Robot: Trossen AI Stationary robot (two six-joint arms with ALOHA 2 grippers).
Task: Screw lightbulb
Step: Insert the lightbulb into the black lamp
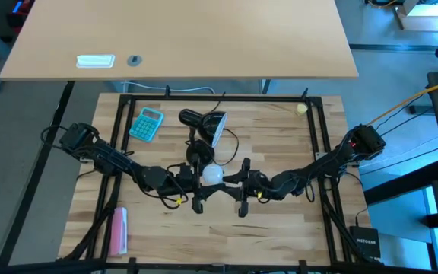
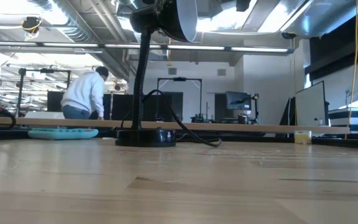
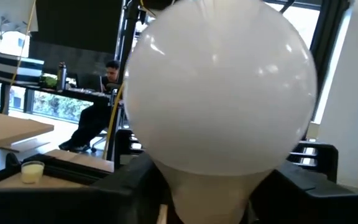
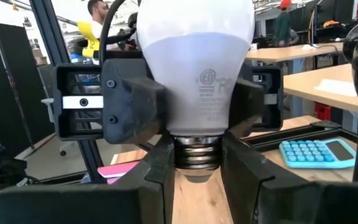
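Over the middle of the pale wooden bench [image 1: 280, 228], beside the black gooseneck lamp [image 1: 204, 122], both hands grip the white frosted pear-shaped lightbulb [image 1: 213, 174]: left hand [image 1: 191, 181] at its neck, right hand [image 4: 196, 163] at its screw base. Uneven release could drop it.

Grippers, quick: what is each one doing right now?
Left gripper: shut on the lightbulb, at its neck.
Right gripper: shut on the lightbulb's screw base.

Bright, even overhead light; close lightbulb [image 3: 219, 93] slightly blurred.
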